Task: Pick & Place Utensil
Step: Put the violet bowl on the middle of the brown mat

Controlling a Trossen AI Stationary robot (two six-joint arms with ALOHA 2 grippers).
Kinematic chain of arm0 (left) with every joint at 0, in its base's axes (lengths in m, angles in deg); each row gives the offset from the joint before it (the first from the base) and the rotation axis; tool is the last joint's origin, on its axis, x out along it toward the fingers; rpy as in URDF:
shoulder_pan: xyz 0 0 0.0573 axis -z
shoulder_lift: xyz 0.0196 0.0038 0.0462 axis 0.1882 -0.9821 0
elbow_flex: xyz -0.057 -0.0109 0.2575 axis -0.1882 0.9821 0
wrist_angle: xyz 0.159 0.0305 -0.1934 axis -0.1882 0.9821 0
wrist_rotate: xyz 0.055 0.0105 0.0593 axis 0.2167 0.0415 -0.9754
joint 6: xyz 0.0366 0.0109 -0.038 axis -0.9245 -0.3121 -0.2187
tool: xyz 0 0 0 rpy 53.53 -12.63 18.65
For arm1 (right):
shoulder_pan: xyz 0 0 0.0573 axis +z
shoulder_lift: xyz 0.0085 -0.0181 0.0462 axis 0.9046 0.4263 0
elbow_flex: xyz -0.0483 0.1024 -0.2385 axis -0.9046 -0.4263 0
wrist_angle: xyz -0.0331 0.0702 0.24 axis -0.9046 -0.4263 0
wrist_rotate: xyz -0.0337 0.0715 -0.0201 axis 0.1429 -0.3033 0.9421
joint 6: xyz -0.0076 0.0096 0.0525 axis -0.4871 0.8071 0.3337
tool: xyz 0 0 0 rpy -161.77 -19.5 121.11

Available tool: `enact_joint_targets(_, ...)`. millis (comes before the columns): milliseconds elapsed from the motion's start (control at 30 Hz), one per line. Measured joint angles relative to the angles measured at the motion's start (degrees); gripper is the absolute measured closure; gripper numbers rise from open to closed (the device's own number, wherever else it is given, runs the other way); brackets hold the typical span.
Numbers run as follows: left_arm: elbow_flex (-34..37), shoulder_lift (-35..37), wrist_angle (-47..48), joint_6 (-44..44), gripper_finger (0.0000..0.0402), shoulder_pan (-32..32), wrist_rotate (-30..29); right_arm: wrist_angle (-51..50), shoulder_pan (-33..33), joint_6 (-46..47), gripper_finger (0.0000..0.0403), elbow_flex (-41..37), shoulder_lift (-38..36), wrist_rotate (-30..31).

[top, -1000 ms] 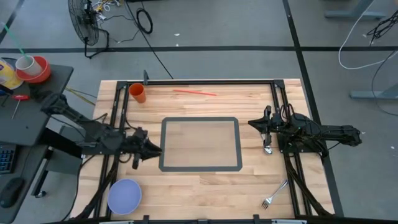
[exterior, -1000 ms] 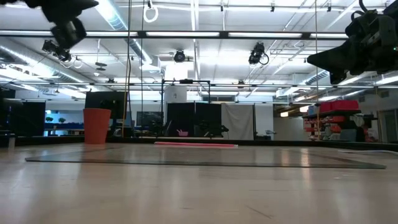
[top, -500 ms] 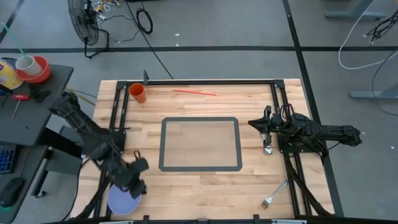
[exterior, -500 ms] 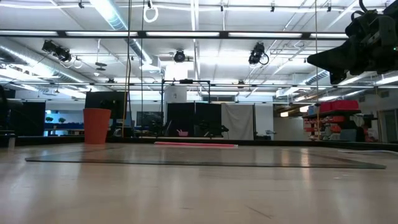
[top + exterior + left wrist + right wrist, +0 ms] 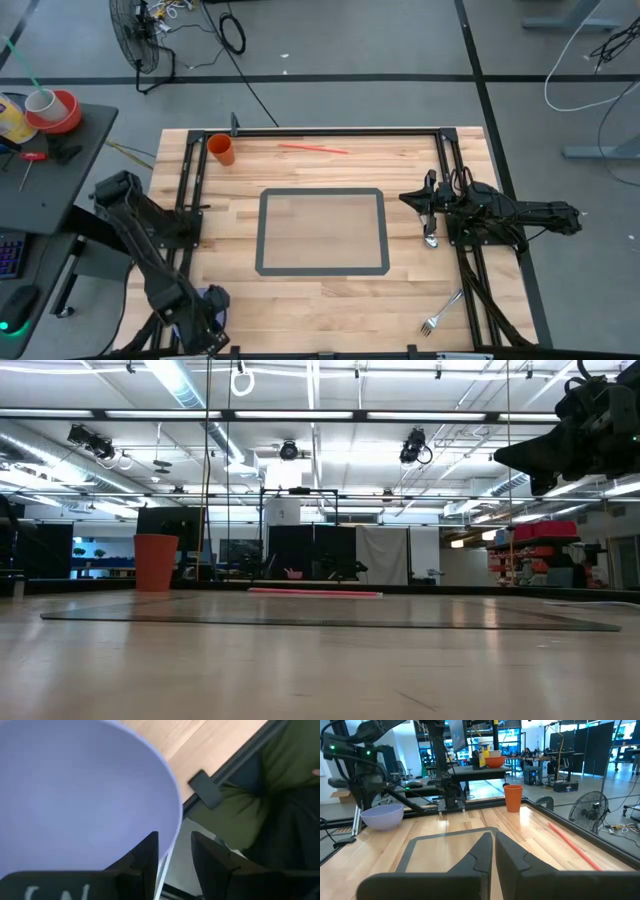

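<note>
Hovering just beyond the mat's right edge, right tool with fingers pressed together, nothing between them. Fork well apart from that tool, toward the near right corner of the worktop, beyond the mat's near right corner. Long axis diagonal: tines at the near end, handle angled away and rightward. Thin bright metal, flat on the wood. Right arm judged far nearer to the fork than the left.

Left tool at the lavender bowl, off the mat's near left corner; fingers slightly apart, straddling the smooth matte rim, not clamped. Orange cup and thin red straw beyond the mat's far edge. Worktop of pale wood planks; mat clear with dark border.
</note>
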Motion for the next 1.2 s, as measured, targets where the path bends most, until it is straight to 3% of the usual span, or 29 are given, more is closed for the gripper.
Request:
enact_joint_targets(333,0.0,-1.16,-0.5,1.16,0.0186,1.41,0.05,0.0,-0.01,0.0,0.0376,0.0,0.0,-0.02)
enact_joint_targets(467,0.0,-1.16,-0.76,-1.04,0.0174,0.16,-3.24,0.0,-0.02,0.0,0.0376,0.0,0.0,-0.02)
enact_joint_targets(600,0.0,-2.88,-0.82,-2.39,0.0188,-1.42,-3.57,0.0,-0.01,0.0,0.0376,0.0,0.0,-0.01)
enact_joint_targets(1000,0.0,-9.32,-0.59,-9.2,0.0236,-4.87,5.28,0.0,0.0,0.0,0.0376,0.0,-0.01,-0.01)
enact_joint_targets(1200,0.0,-9.15,-3.15,-13.33,0.0286,-6.01,5.83,0.0,0.0,0.0,0.0376,0.0,0.0,-0.02)
